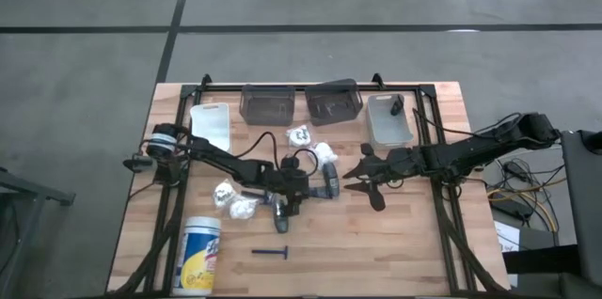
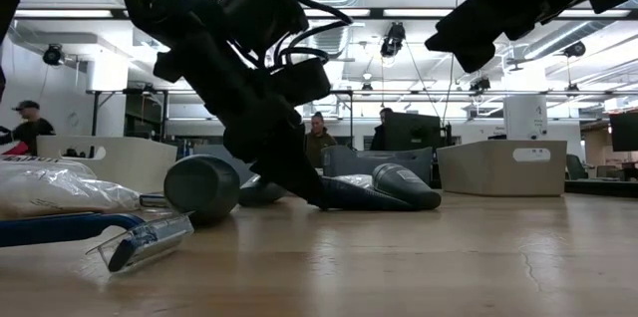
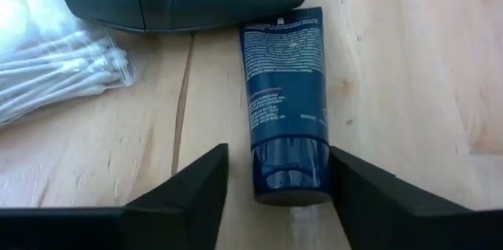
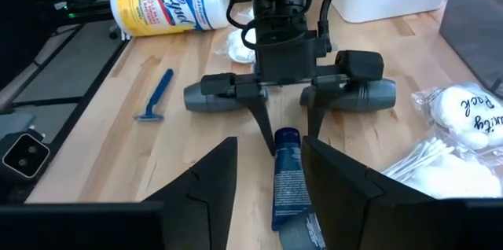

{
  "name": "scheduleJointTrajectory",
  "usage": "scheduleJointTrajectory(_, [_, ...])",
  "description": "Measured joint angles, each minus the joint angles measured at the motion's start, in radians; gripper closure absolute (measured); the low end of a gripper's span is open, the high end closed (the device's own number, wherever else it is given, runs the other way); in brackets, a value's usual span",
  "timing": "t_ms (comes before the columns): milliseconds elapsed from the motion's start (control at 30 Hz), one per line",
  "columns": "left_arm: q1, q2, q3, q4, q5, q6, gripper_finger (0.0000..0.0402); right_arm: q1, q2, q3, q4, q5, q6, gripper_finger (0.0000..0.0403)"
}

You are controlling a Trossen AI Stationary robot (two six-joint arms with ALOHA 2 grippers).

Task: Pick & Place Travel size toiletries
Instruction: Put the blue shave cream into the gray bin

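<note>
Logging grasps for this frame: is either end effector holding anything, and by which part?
Nothing is held. The left end effector is open, straddling the cap end of the dark blue tube with a gap on one side only. The right end effector hovers open.

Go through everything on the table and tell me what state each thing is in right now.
Left hand: open, straddling the blue tube.
Blue tube: lying flat, not gripped.
Right hand: open, raised, empty.
Wipes canister: on its side.
Blue razor: flat on the table.
Grey bin: holds one dark piece.
</note>
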Motion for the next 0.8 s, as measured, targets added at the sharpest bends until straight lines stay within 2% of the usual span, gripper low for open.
scheduleJointTrajectory(233, [-0.001, -0.006, 0.0, 0.0, 0.021, 0.018, 0.0271, 0.0, 0.025, 0.0, 0.028, 0.0, -0.001, 0.0241])
scheduleJointTrajectory(367, [-0.001, -0.034, 0.0, -0.038, 0.039, 0.019, 0.0269, 0.0, 0.027, 0.0, 0.034, 0.0, -0.004, 0.023])
scheduleJointTrajectory(567, [-0.001, -0.116, -0.001, -0.113, 0.102, 0.014, 0.0237, 0.0, 0.027, 0.0, 0.043, -0.003, -0.023, 0.0216])
scheduleJointTrajectory(800, [0.005, -0.262, -0.001, -0.238, 0.193, 0.0, 0.0265, 0.011, 0.055, -0.005, 0.101, -0.008, -0.187, 0.0216])
